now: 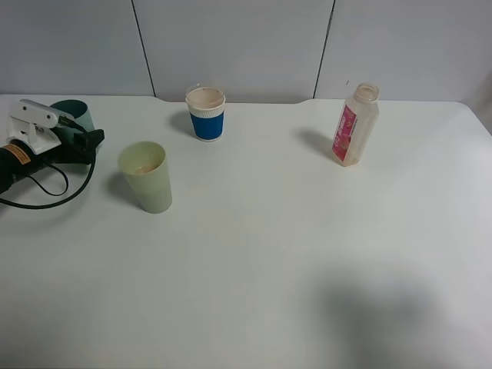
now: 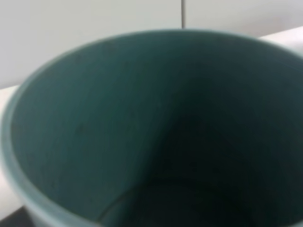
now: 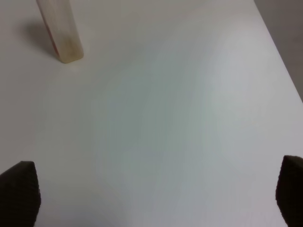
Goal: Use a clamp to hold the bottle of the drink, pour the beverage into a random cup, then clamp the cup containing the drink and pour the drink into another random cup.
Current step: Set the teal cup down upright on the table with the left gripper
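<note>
Where grey wall panels [image 1: 231,46] end, white table [image 1: 269,254].

teal cup [image 1: 77,115] gripped, upright — pale green cup [image 1: 146,177] upright, bottle [image 1: 355,124] apart.

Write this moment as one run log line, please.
left pincer: shut on teal cup | right pincer: open, empty | bottle: upright on table

A broad white counter [image 1: 269,254] fills nearly the whole room as I see it, its surface matte and evenly lit from above. A soft grey shadow [image 1: 384,323] pools near its front right part. Behind it stands a pale grey wall [image 1: 231,46] made of flat panels, split by thin dark vertical seams [image 1: 143,46]. The counter's back edge has a shallow notch in the middle.
</note>
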